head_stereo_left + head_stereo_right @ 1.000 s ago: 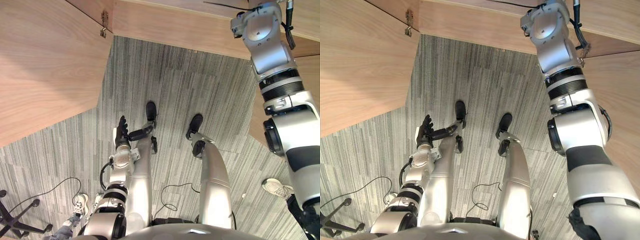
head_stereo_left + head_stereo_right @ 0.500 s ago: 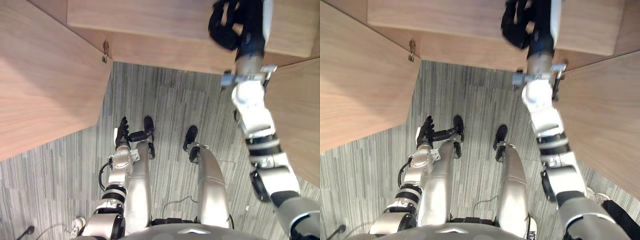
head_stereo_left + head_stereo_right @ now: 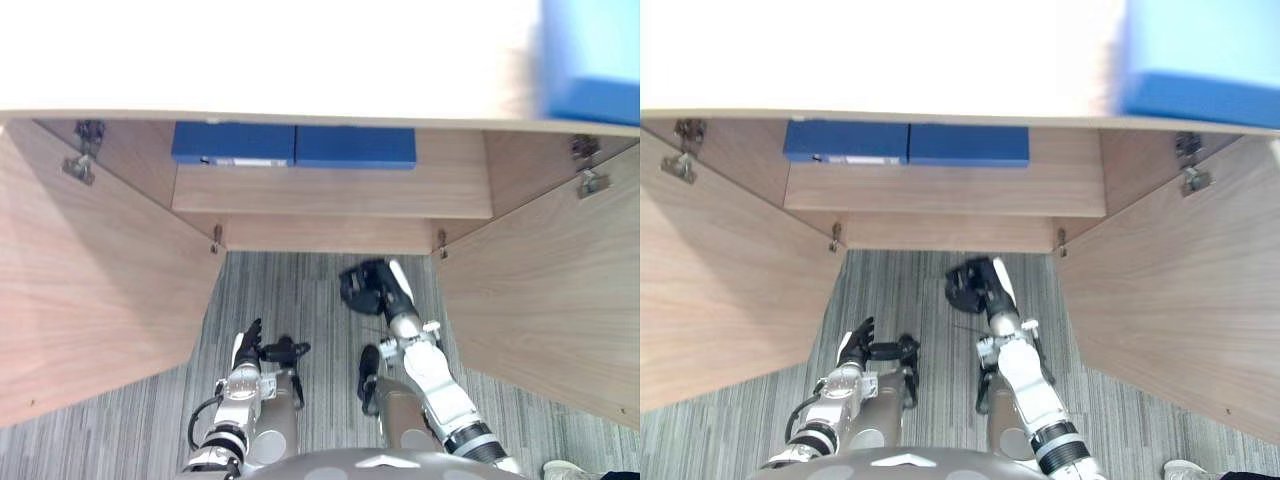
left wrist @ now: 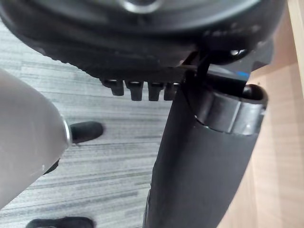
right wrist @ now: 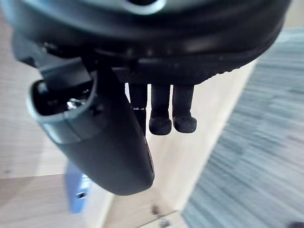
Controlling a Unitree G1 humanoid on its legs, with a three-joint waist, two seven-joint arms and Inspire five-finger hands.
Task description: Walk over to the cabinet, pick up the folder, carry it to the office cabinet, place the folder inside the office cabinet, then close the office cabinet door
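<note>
folders [image 3: 233,143] lie on the cabinet shelf [image 3: 330,190], apart from the empty, relaxed right hand [image 3: 365,288].

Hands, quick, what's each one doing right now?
Left hand: open, holding nothing.
Right hand: open, fingers relaxed, holding nothing.

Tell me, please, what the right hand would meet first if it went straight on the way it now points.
The right hand would probably meet the open cabinet's wooden bottom board first, below the shelf with the blue folders. Depth is hard to judge.
</note>
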